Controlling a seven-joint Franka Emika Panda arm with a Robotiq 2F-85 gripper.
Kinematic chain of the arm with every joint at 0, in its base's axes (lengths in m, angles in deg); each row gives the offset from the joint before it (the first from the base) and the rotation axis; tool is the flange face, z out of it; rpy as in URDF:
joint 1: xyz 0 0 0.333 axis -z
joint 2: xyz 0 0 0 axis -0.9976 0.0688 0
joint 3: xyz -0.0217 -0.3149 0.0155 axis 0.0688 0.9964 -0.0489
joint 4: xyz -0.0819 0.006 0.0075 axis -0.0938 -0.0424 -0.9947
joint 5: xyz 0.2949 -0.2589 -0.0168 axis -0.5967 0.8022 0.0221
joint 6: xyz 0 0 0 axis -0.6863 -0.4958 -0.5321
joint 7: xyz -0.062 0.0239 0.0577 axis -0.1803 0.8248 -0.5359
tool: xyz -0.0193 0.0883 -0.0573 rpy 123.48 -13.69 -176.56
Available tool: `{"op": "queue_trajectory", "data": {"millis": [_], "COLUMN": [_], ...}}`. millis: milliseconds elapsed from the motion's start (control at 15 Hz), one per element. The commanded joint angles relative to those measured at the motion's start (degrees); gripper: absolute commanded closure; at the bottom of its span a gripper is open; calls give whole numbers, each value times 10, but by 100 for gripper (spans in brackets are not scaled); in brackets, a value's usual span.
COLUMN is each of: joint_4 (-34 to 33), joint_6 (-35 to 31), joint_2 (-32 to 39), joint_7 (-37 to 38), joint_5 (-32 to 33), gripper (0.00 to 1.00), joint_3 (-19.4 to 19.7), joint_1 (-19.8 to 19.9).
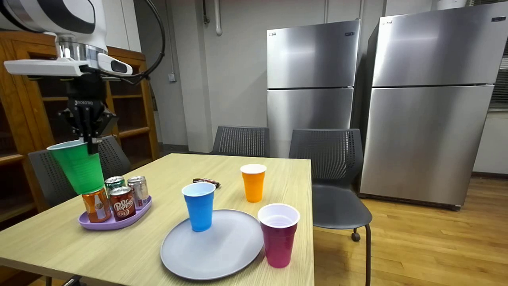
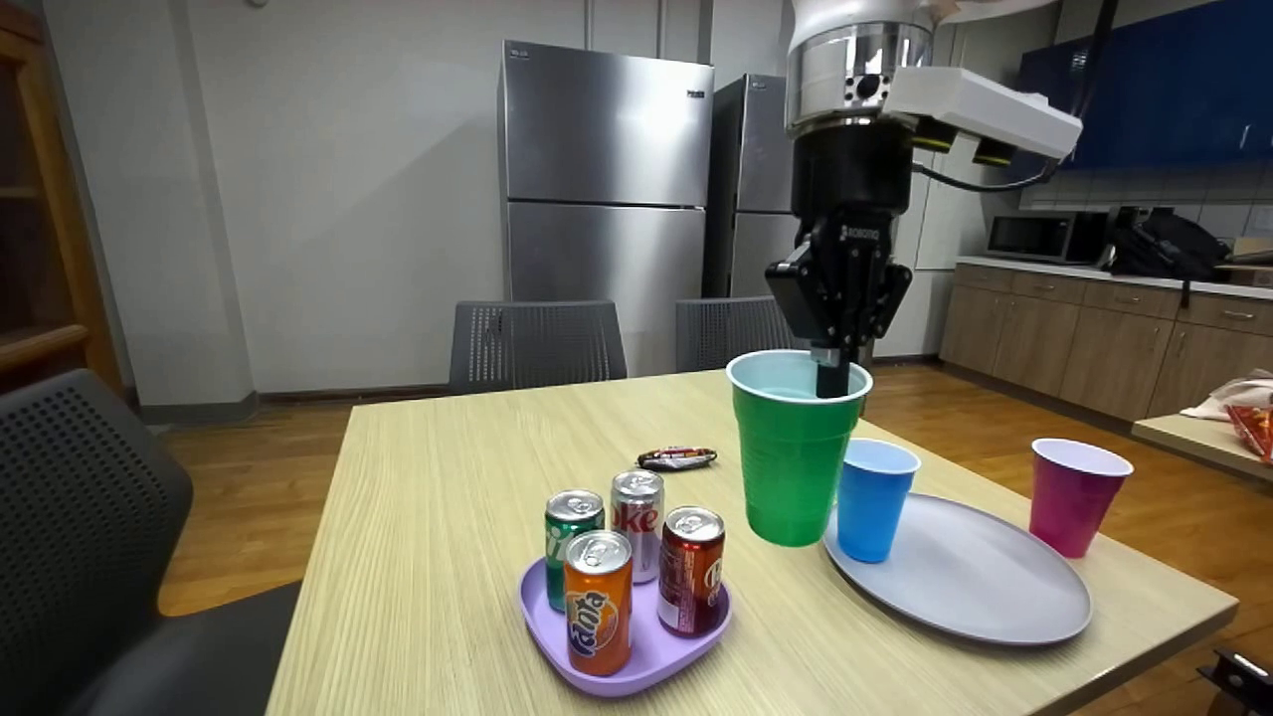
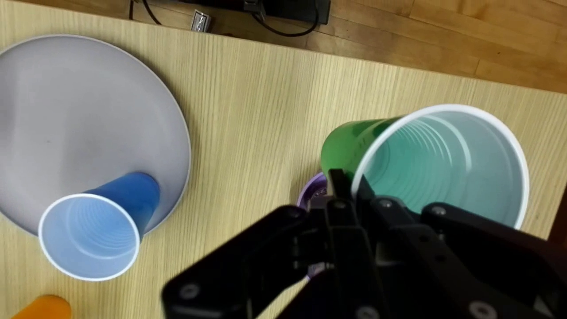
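I see the gripper [image 3: 352, 184] nearly closed — a green plastic cup [image 2: 801, 467] pinched aloft by its rim — near a Dr Pepper can [image 1: 123, 203].

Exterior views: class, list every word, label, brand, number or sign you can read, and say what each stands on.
"Dr Pepper": the dark red Dr Pepper can
"Fanta": the orange Fanta can
"oke": the silver Coke can, its first letter unclear
"ROBOTIQ": the claw
Only partly visible: lettering on the green soda can
Too small or blurred to read: the refrigerator badges, the snack wrapper
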Motion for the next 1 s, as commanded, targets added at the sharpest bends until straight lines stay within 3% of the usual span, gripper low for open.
{"op": "queue_trajectory", "data": {"millis": [0,933], "joint_4": [26,92], "joint_6": [13,-52], "joint_2": [-36,-29], "joint_7": [-2,-26], "joint_5": [18,92], "gripper": [99,99], "joint_3": [1,41], "joint_1": [12,53]}}
